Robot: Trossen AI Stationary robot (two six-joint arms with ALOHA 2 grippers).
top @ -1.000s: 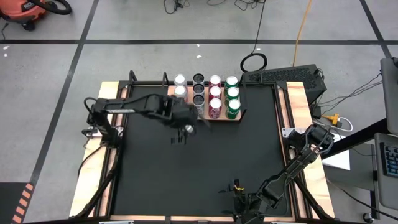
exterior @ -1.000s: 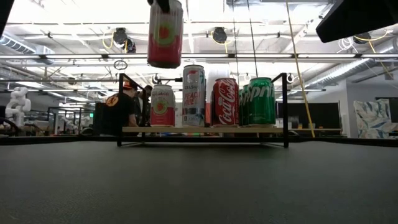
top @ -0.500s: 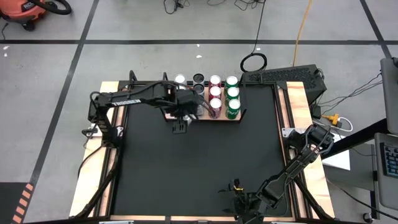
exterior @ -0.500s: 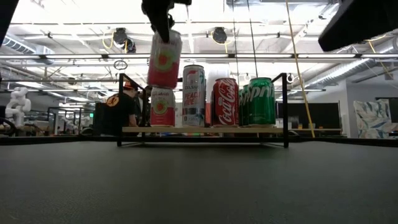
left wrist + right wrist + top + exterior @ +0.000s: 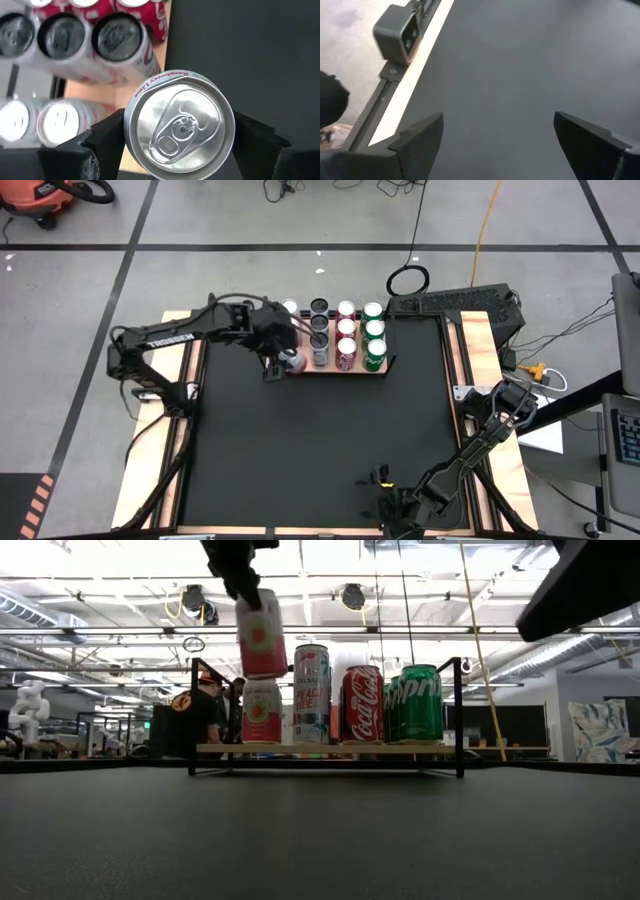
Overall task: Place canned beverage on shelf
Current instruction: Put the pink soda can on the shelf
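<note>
Up near the top middle of the high view, my left fingers (image 5: 283, 358), pinching the raspberry-lime can (image 5: 293, 361), have swung over the shelf (image 5: 345, 370)'s empty front-left slot, so lowering comes next.

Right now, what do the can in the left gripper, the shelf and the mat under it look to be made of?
Can held in the left gripper: looks like aluminium, with a bright brushed lid, pull tab and printed pink wall.
Shelf: light-brown board, apparently wood with a matte finish; its end posts look like black metal, though that is less certain.
Mat: black, dull and non-reflective, perhaps rubber or foam.
</note>
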